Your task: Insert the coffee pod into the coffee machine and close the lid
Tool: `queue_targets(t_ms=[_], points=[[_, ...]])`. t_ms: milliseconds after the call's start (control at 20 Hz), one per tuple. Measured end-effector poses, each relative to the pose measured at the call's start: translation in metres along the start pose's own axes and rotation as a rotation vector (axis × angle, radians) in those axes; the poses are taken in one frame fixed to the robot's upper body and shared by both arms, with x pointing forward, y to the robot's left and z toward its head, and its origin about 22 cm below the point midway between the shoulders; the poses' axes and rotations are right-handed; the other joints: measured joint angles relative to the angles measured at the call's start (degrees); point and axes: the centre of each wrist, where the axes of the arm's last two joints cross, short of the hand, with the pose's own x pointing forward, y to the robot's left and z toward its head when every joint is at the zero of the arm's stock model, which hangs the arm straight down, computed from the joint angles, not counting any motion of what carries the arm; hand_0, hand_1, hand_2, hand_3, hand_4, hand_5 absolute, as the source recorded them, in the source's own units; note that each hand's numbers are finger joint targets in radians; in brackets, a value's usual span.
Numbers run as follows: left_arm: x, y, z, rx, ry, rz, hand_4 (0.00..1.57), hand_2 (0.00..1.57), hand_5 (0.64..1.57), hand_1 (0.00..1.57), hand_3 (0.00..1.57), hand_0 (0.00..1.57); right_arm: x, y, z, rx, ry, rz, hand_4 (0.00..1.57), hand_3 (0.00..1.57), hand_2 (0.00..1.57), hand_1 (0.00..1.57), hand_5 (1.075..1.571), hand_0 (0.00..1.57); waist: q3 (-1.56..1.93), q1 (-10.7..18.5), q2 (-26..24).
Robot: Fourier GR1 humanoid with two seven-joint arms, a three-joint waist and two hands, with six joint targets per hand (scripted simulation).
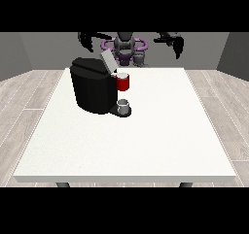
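Note:
A black coffee machine stands on the white table, left of the middle. Its grey lid is tilted up and open. Right at the machine's top front a red pod holder shows a pale pod top. A small grey cup stands on the machine's base below it. The hand at the view's left hangs raised above and behind the machine, touching nothing. The hand at the view's right is raised too, far from the machine, fingers hanging down and holding nothing.
The robot's torso stands behind the table's far edge. A wooden floor surrounds the table. Wide bare tabletop lies in front of and to the right of the machine.

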Motion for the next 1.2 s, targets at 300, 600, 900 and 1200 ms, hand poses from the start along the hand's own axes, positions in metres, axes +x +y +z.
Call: queue_targets(t_ms=[300, 600, 900, 1200], points=[[0.014, -0.001, 0.012, 0.004, -0.031, -0.013, 0.00, 0.00, 1.571, 0.00, 0.00, 0.00, 0.003, -0.006, -0.019, -0.001, -0.017, -0.017, 0.00, 0.00, 0.00, 0.00, 1.571, 0.00, 0.01, 0.62, 3.49], [0.019, 0.003, 0.024, 0.040, -0.053, -0.031, 0.00, 0.00, 1.571, 0.00, 0.00, 0.00, 0.008, 0.008, -0.034, 0.037, -0.031, -0.002, 0.00, 0.00, 0.00, 0.00, 1.571, 0.00, 0.00, -1.03, 5.88], [0.030, 0.008, 0.028, 0.057, -0.095, -0.038, 0.00, 0.00, 1.571, 0.00, 0.00, 0.00, 0.017, 0.011, -0.048, 0.053, -0.077, 0.036, 0.00, 0.00, 0.00, 0.00, 1.571, 0.00, -0.14, -1.12, 8.20], [0.039, 0.012, 0.031, 0.063, -0.090, -0.042, 0.00, 0.00, 1.571, 0.00, 0.00, 0.00, 0.023, 0.018, -0.061, 0.064, -0.072, 0.045, 0.00, 0.00, 0.00, 0.00, 1.571, 0.00, -0.14, -1.16, 8.79]])
